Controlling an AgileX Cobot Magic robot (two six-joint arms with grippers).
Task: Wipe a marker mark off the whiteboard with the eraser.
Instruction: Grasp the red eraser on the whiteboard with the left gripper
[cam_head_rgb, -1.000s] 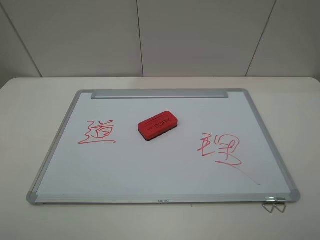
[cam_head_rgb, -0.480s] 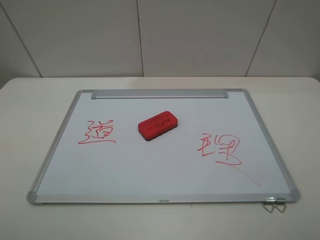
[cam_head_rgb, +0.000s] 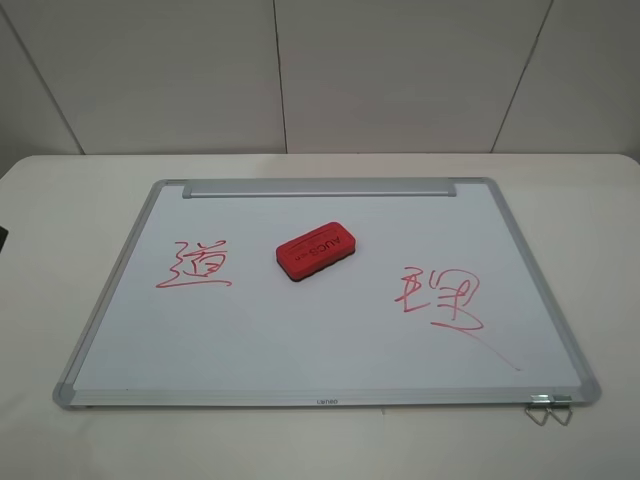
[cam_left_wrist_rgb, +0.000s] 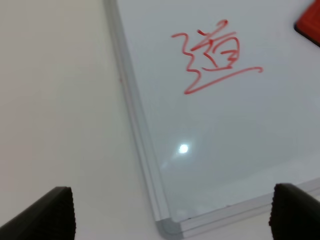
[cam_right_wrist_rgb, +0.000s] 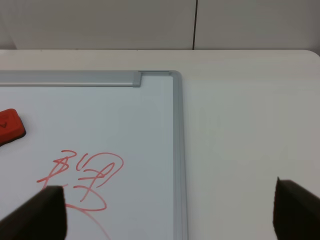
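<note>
The whiteboard (cam_head_rgb: 330, 340) lies flat on the table. A red eraser (cam_head_rgb: 316, 250) rests on it near the top middle. One red marker character (cam_head_rgb: 195, 266) is on the board's left half, another (cam_head_rgb: 440, 298) on the right with a faint trailing stroke. My left gripper (cam_left_wrist_rgb: 170, 215) is open above the board's near left corner, the left character (cam_left_wrist_rgb: 212, 55) ahead of it and the eraser's edge (cam_left_wrist_rgb: 309, 21) just in frame. My right gripper (cam_right_wrist_rgb: 167, 212) is open short of the board's near right side, pointing forward toward the right edge and character (cam_right_wrist_rgb: 85, 180). Both are empty.
A metal tray strip (cam_head_rgb: 318, 188) runs along the board's far edge. Two wire clips (cam_head_rgb: 548, 408) stick out at the near right corner. The cream table (cam_head_rgb: 60, 200) surrounds the board, and a panelled wall stands behind it. A dark sliver (cam_head_rgb: 2, 236) shows at the left edge.
A small dark sliver has appeared at the left edge of the exterior view. The eraser, board and marks have not moved.
</note>
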